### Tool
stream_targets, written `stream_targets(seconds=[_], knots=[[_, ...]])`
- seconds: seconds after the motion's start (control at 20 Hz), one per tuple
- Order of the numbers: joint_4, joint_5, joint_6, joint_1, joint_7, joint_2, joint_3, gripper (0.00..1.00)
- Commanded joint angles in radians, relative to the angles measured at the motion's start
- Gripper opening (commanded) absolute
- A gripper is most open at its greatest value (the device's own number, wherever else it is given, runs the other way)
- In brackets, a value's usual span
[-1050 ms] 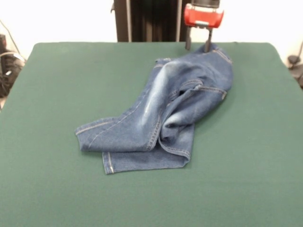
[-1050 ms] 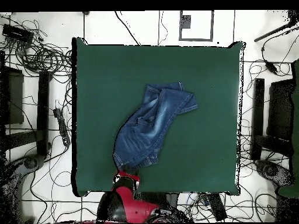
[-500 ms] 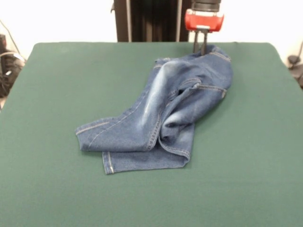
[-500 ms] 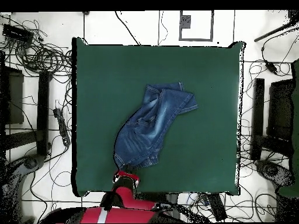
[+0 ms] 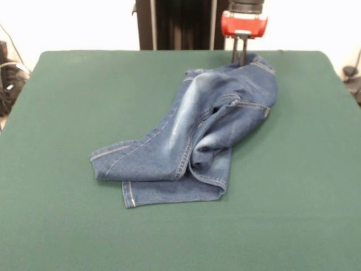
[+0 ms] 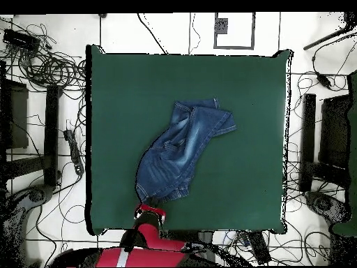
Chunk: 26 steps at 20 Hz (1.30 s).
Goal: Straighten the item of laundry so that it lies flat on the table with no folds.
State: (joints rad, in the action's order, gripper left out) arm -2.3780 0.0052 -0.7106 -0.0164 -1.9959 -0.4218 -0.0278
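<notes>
- The jeans point(image 5: 197, 138) are lying crumpled on the green surface point(image 5: 67, 226), waist end toward the far edge in the front view, legs running down and to the left.
- One leg is lying folded over the other; the two hems are sitting stacked near the middle of the surface, and a fold is bulging by the right thigh.
- Nothing else is resting on the surface. In the overhead view, tangled cables point(image 6: 49, 66) and dark stands point(image 6: 307, 139) are crowding the floor around it, all clear of the cloth.
- The gripper point(image 5: 241, 56) is hanging straight down from its red body at the waistband, at the far edge of the jeans.
- Its fingers point(image 5: 235, 52) are standing close together, pinching the waistband cloth between them.
- In the overhead view the red arm point(image 6: 150, 244) is reaching in from the bottom edge.
</notes>
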Motion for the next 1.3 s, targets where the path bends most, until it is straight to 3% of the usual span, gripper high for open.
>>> stream_targets(seconds=[0.05, 0.5, 0.65, 1.3], knots=[[0.106, -0.015, 0.064, 0.024, -0.158, 0.008, 0.091, 0.0], [0.143, -0.204, 0.179, -0.073, 0.013, -0.014, -0.01, 0.0], [0.173, -0.276, 0.194, -0.108, 0.025, -0.004, -0.026, 0.0], [0.326, -0.469, 0.21, -0.119, 0.022, 0.085, -0.092, 0.0]])
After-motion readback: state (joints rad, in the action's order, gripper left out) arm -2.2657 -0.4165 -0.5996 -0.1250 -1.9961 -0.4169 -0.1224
